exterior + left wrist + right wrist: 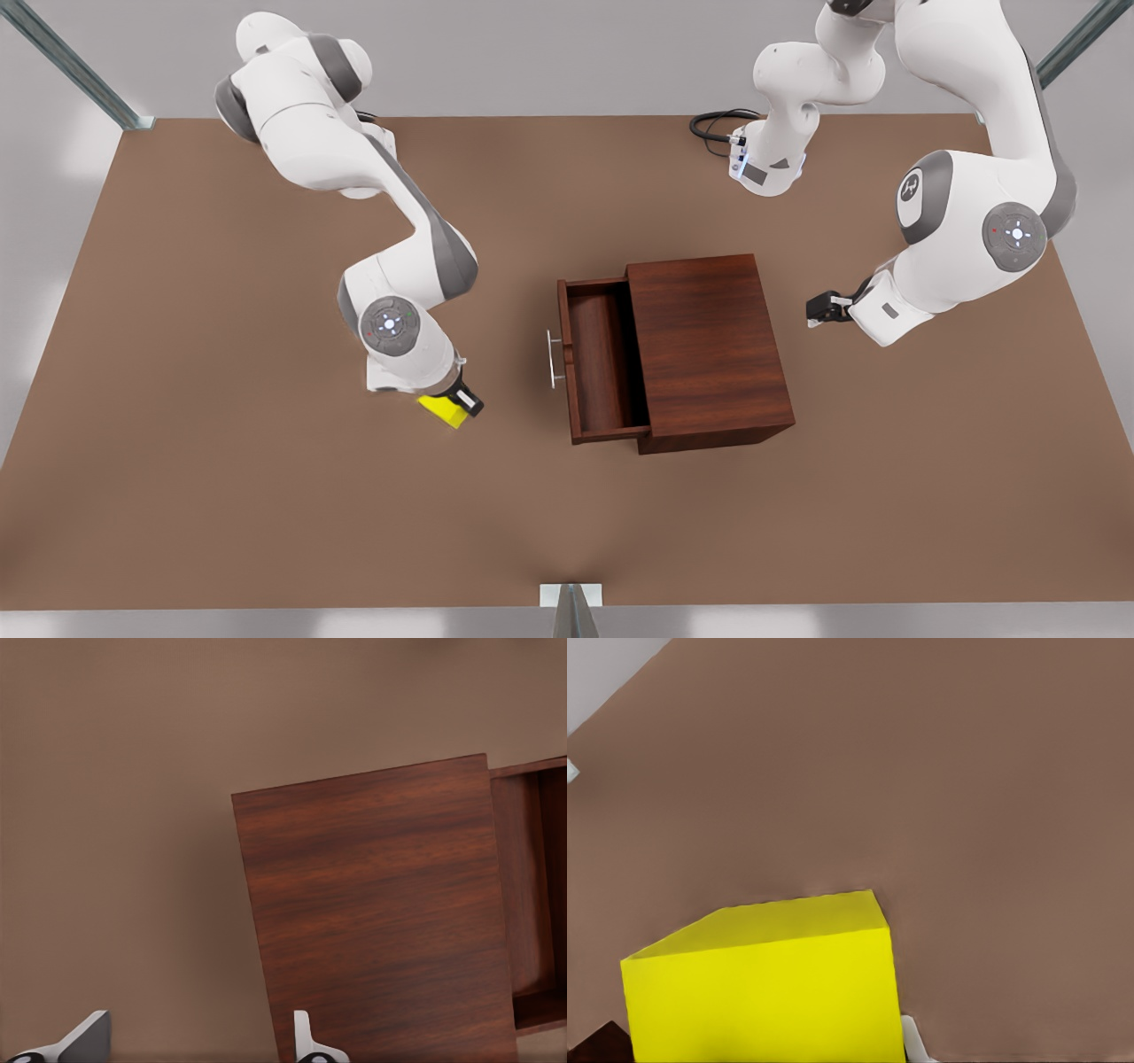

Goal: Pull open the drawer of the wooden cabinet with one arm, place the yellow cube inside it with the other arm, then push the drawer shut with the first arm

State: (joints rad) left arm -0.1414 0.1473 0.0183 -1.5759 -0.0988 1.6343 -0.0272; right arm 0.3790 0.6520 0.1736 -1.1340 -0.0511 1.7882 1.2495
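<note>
Your right gripper (461, 400) grips the yellow cube (442, 409), left of the open drawer (598, 354), ready for carrying; your left gripper (819, 308) waits open on the right.

- From the front view I can't see most of the yellow cube (443, 409); the right gripper (459, 396) and its wrist cover it.
- The right wrist view crops the cube's bottom edge.
- The left wrist view cuts off the drawer (536, 895).
- The left gripper (819, 307) is too small here for me to judge.
</note>
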